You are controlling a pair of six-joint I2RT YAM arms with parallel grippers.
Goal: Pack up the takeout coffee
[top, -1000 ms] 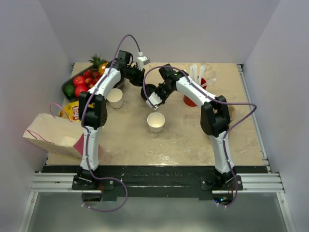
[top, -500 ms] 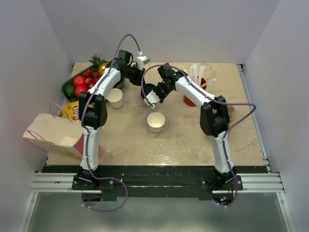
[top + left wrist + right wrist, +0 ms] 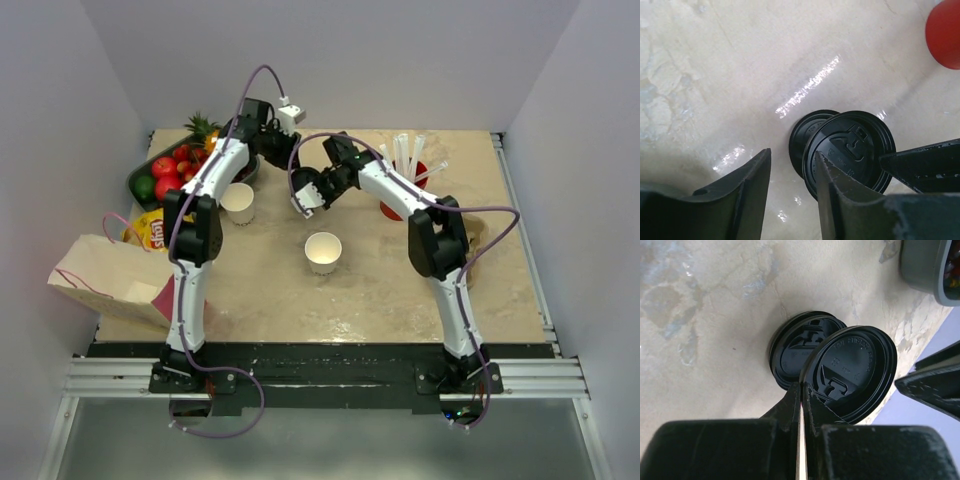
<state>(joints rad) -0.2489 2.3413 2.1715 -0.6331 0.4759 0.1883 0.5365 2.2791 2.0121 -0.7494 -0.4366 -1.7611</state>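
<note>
Black lid (image 3: 855, 372) hangs tilted, pinched at its rim by the right tool (image 3: 801, 390), just above a second lid (image 3: 790, 347) lying flat toward the table's far edge. The left tool (image 3: 791, 165) stands spread beside it, gripping nothing. The white cup (image 3: 323, 252) stands upright toward the near edge from the lid, mouth up, with nothing between them. The right arm is best placed to carry the lid over.

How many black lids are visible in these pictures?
2. One lid is pinched at its rim by the right pincer; the other lid lies on the table partly under it. Others may be hidden.
</note>
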